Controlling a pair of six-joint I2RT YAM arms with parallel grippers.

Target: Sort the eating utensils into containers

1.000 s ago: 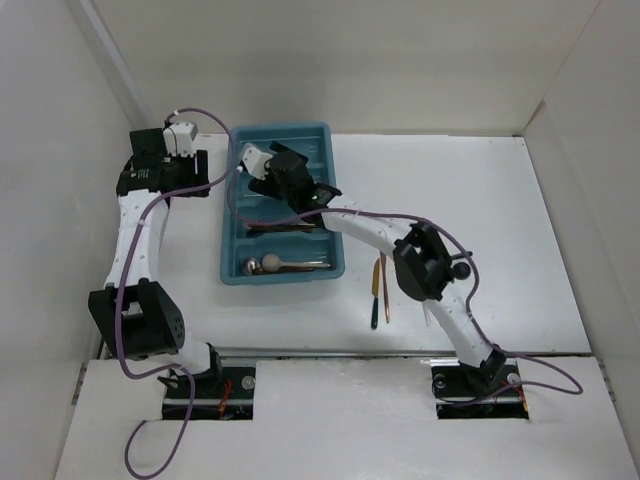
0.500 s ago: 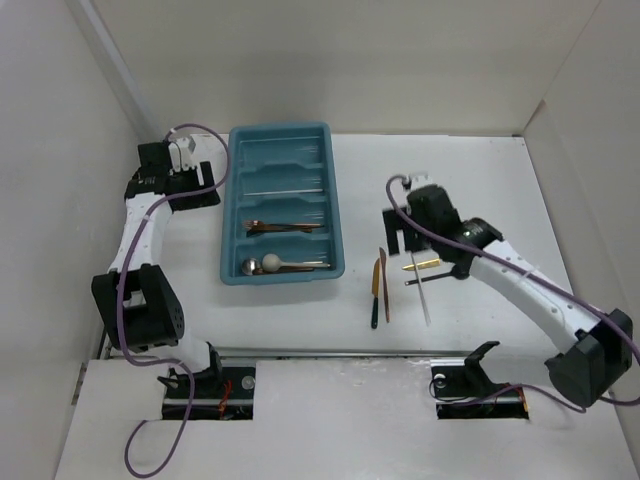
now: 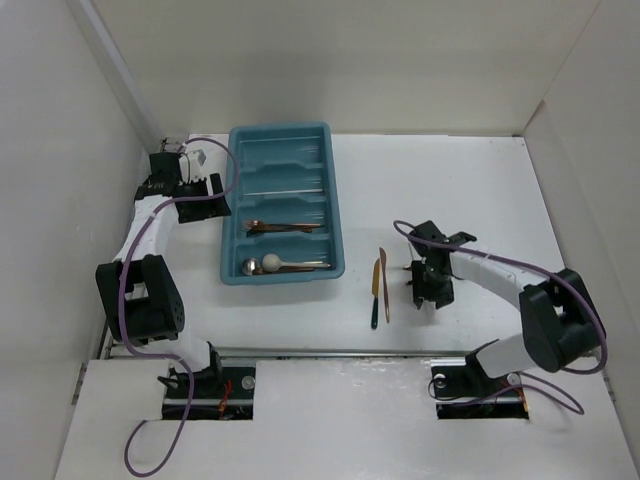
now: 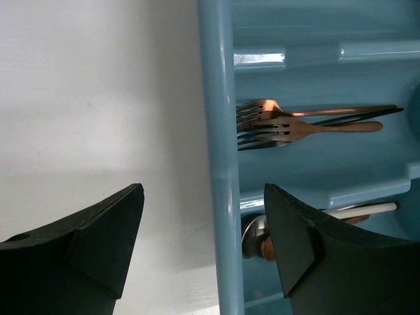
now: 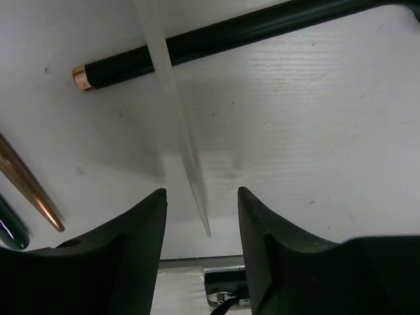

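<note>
The right gripper (image 5: pixel 201 193) was set astride the white stick (image 5: pixel 176 111) with jaws parted and nothing clasped. The stick lay on the table (image 3: pixel 470 200), well right of the teal tray (image 3: pixel 336 215). The jaws should be centred and lowered fully before being closed, with the crossed black stick (image 5: pixel 216 31) left undisturbed. The left gripper (image 4: pixel 203 190) was held parted and empty.

The top external camera sits high over the near edge, looking down across the whole table (image 3: pixel 470 190). The left wrist camera hangs close beside the teal tray (image 4: pixel 220 131), facing its left wall and forks (image 4: pixel 275 125) (both also seen from above). The right wrist camera looks down closely at the table right of the tray, sharing a copper utensil (image 5: pixel 29 184) with the overhead view.
</note>
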